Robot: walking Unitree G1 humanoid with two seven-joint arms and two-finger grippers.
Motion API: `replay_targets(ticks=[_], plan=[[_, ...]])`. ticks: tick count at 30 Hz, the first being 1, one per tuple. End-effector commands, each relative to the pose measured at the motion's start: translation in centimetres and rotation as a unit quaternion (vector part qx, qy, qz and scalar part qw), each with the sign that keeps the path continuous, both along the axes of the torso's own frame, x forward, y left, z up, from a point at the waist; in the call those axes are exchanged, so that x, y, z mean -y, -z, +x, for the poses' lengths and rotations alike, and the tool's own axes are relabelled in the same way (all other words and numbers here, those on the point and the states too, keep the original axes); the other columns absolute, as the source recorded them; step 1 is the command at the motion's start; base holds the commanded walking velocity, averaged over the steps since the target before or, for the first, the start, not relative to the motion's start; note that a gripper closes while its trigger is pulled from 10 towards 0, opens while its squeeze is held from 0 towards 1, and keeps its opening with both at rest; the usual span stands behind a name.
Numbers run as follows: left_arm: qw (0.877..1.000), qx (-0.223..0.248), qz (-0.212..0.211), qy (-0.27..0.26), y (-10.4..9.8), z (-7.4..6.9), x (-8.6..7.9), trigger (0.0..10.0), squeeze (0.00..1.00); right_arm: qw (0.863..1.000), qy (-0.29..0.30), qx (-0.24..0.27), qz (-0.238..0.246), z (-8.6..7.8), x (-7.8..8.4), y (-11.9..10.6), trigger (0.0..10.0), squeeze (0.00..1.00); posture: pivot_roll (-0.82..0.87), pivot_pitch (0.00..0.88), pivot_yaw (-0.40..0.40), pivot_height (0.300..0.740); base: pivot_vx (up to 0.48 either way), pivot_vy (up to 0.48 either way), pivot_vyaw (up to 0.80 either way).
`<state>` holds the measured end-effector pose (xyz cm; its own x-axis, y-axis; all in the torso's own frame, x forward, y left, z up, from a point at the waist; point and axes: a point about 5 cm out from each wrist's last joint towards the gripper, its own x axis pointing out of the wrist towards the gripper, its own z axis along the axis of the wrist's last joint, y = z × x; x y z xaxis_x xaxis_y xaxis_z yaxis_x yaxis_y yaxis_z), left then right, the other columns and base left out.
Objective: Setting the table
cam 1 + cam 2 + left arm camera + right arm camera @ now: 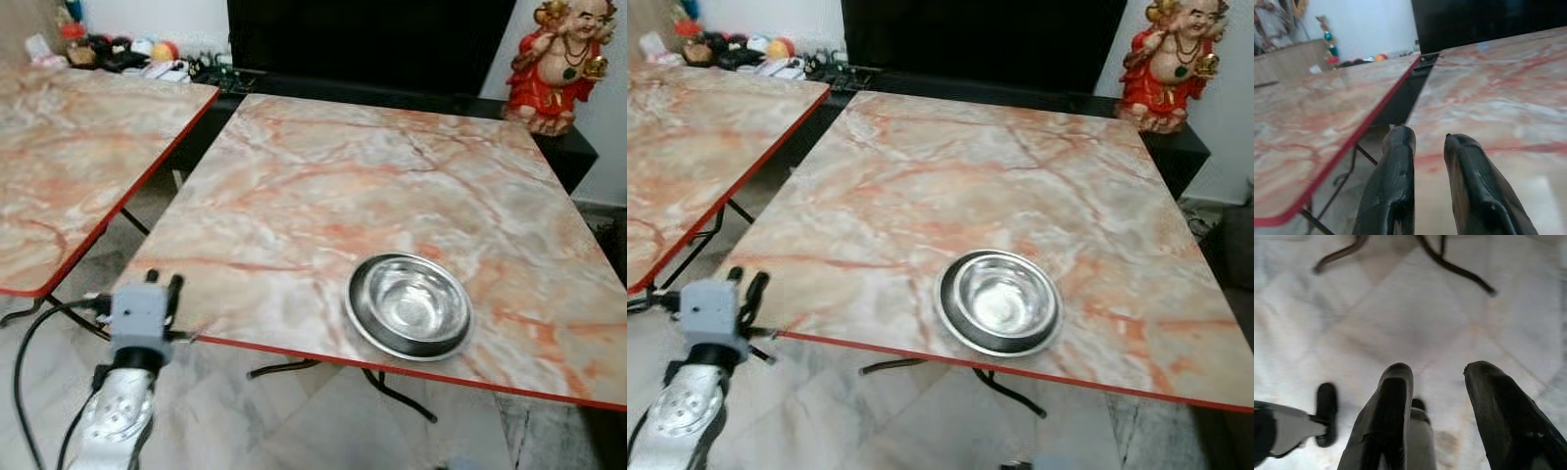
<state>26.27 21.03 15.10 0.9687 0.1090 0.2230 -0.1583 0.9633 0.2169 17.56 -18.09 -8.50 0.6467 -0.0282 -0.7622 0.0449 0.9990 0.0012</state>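
Nearest the camera, the left claw (167, 299) is raised at the near left corner of the marble-patterned tabletop (333, 186), just outside its red edge. Its two black fingers (1393, 186) stand slightly parted with nothing between them, pointing out over the surface toward the far side. That pose reads as an arm standing ready beside the tabletop rather than one carrying anything.

On the near side of the tabletop, a little right of centre and close to the red edge, sits a shiny steel bowl (409, 305), upright and empty. It lies well apart from the left claw. Placed near the edge, it looks like one place setting laid where a seated person could reach it.

The right claw (1449, 431) hangs low, aimed at the pale tiled floor (1415, 318) with the table's dark legs (1454, 267) beyond; its fingers are spread and hold nothing, so that arm appears idle.

A second tabletop (69, 147) of the same pattern stands to the left, separated by a gap. At the far right a red figurine (563, 64) sits on a dark cabinet.
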Motion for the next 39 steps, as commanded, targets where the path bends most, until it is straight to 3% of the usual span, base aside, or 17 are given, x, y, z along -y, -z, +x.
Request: replay_targets(ticks=[1,39], plan=[[1.000,0.003,0.002,0.007,-0.22,-0.06,0.51,10.0,0.00,1.000,0.005,-0.012,-0.009,-0.74,0.95,0.23,10.0,0.00,0.11,0.118,-0.031,0.740,0.000,0.480,0.00],[1.000,0.009,0.004,-0.002,-0.79,-0.18,0.11,10.0,0.00,0.999,-0.007,-0.035,0.000,-1.17,0.24,0.62,10.0,0.00,0.14,0.135,-0.039,0.740,0.000,0.480,0.00]])
